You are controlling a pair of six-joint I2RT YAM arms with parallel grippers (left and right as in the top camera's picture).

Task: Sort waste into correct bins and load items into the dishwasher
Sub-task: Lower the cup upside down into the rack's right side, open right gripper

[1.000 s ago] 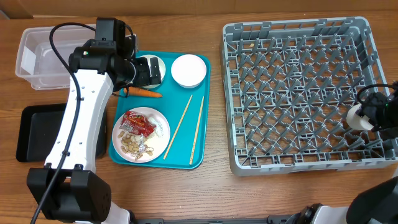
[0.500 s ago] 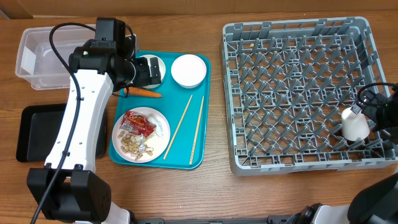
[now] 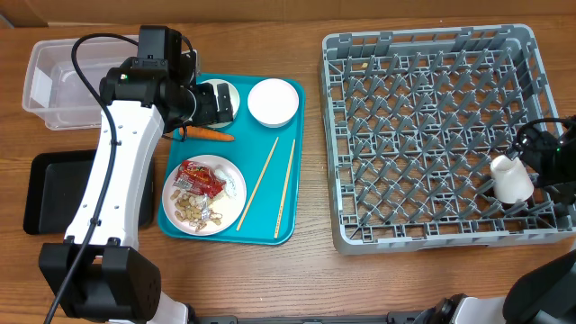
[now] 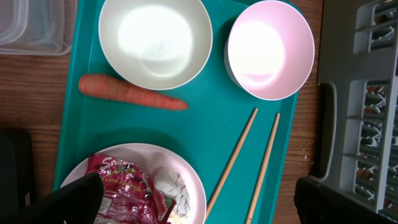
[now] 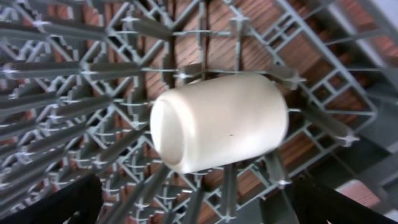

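Legible marking: the red snack wrapper (image 4: pixel 121 186) carries white script starting with "S"; the rest cannot be read. The white label on the clear tub (image 3: pixel 45 85) is too small to read. All positions are given from the teal tray (image 3: pixel 261 216). On it stand two white bowls (image 4: pixel 155 40) (image 4: pixel 270 46) side by side at the far end, with the carrot (image 4: pixel 130 93) just beside the first. The chopsticks (image 4: pixel 233 158) lie slightly splayed along its rack-side edge. The plate (image 4: pixel 134 148) at its near end holds the snack wrapper and a crumpled white wrapper (image 4: pixel 168 186). The tub and the black tray (image 3: pixel 49 189) sit off the tray's opposite edge. A bare strip of table (image 3: pixel 315 270) separates the tray from the dish rack (image 3: pixel 432 236). The cup (image 3: pixel 510 178) lies on its side on the rack's pegs, near the wall farthest from the tray. The left pincer (image 4: pixel 210 202) hangs over the tray, fingers wide apart, gripping nothing. The right pincer (image 5: pixel 193 205) is spread wide, astride the cup.
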